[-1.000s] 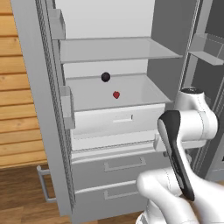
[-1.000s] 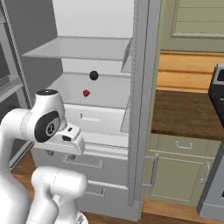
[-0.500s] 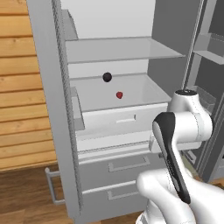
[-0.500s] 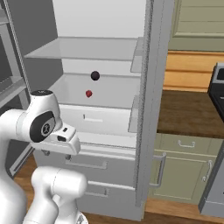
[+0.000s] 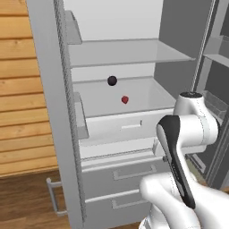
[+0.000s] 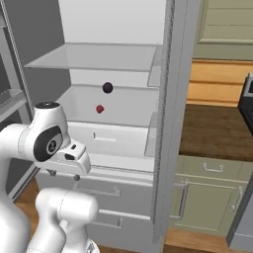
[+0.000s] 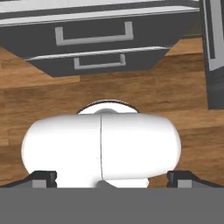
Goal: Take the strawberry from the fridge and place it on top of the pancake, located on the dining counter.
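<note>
Open fridge at frame centre: strawberry beside a dark fruit on the shelf; gripper fingers spread wide over the wooden floor.

Matt greys, warm wood
The fridge looks smooth matt grey with pale shelves; the floor and wall planks show wood grain.

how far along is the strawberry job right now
Done: the fridge stands open. In hand: nothing; the strawberry sits on a shelf inside, in front of a dark round fruit, and the open gripper points down at the floor. Left: reach in, grasp the berry, carry it to the pancake.
</note>
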Robot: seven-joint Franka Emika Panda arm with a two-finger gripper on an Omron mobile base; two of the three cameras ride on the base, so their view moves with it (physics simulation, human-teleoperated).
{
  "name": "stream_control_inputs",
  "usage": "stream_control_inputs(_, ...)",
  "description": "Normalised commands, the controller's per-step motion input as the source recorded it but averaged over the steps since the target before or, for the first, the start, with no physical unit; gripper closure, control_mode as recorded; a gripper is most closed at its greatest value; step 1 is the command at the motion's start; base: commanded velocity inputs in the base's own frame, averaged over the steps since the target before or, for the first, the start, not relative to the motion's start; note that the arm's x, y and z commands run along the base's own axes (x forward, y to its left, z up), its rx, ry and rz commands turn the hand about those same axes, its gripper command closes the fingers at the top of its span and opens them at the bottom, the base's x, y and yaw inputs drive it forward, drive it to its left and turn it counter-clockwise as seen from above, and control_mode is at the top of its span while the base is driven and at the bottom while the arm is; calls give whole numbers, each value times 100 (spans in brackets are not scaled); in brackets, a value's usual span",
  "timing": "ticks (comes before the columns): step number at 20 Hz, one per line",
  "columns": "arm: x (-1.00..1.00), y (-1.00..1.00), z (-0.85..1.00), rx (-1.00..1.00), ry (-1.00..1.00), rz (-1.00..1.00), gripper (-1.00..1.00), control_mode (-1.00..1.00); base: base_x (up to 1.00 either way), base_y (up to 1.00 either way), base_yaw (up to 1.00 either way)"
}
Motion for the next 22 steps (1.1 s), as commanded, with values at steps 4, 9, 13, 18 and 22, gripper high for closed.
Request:
stream_control_inputs(4,0,0,0,0,0,0,-100,100,51,0,2)
stream_control_inputs(9,0,0,0,0,0,0,-100,100,61,9,0)
stream_control_inputs(13,0,0,0,0,0,0,-100,100,54,18,0)
stream_control_inputs(18,0,0,0,0,0,0,-100,100,46,24,0)
stream_control_inputs(22,0,0,0,0,0,0,-100,100,42,26,0)
